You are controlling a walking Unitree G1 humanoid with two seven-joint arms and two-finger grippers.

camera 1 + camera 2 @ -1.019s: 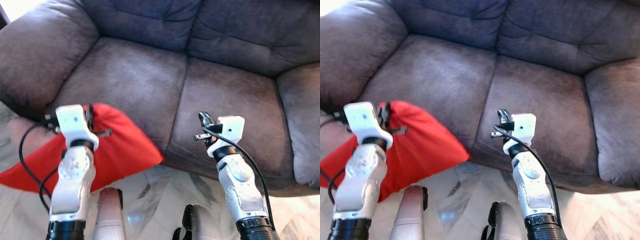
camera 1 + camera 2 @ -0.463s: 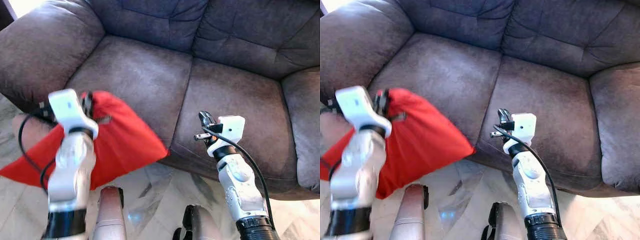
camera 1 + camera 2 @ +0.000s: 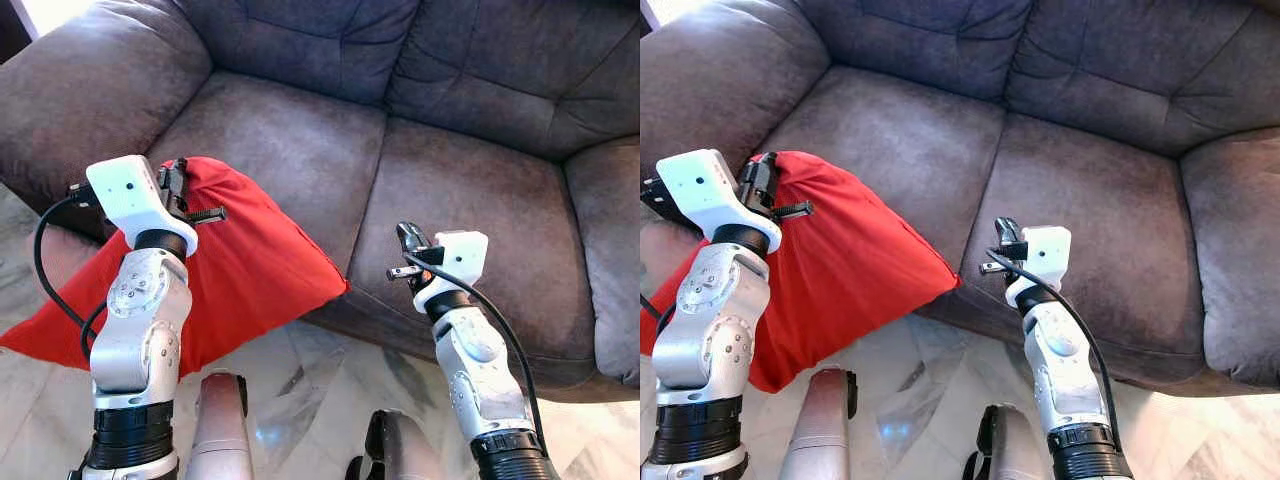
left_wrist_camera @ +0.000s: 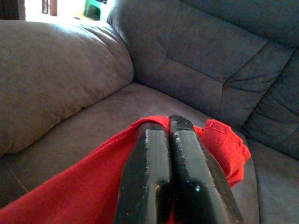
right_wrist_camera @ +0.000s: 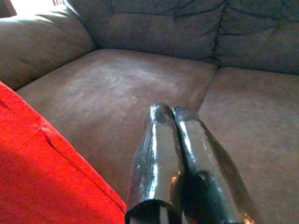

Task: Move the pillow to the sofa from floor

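Observation:
A red pillow point(image 3: 245, 275) hangs from its upper corner, its lower left corner near the marble floor and its right corner against the front edge of the brown sofa point(image 3: 300, 150). My left gripper point(image 3: 180, 178) is shut on the pillow's top corner, held above the left seat cushion's front edge. In the left wrist view the two black fingers point(image 4: 154, 172) press together with red cloth point(image 4: 219, 144) bunched around them. My right gripper point(image 3: 408, 240) is shut with nothing in it, hovering in front of the right seat cushion point(image 5: 252, 107).
The sofa's left armrest point(image 3: 90, 90) bulges beside the pillow. Back cushions point(image 3: 480, 60) rise behind the seats, and a right armrest point(image 3: 615, 260) closes off that side. Pale marble floor point(image 3: 300, 380) lies below, with my own legs point(image 3: 215, 430) in the foreground.
The left gripper has lifted the pillow's corner higher and slightly forward toward the seat; the pillow's right corner now reaches further right. The right arm stays still.

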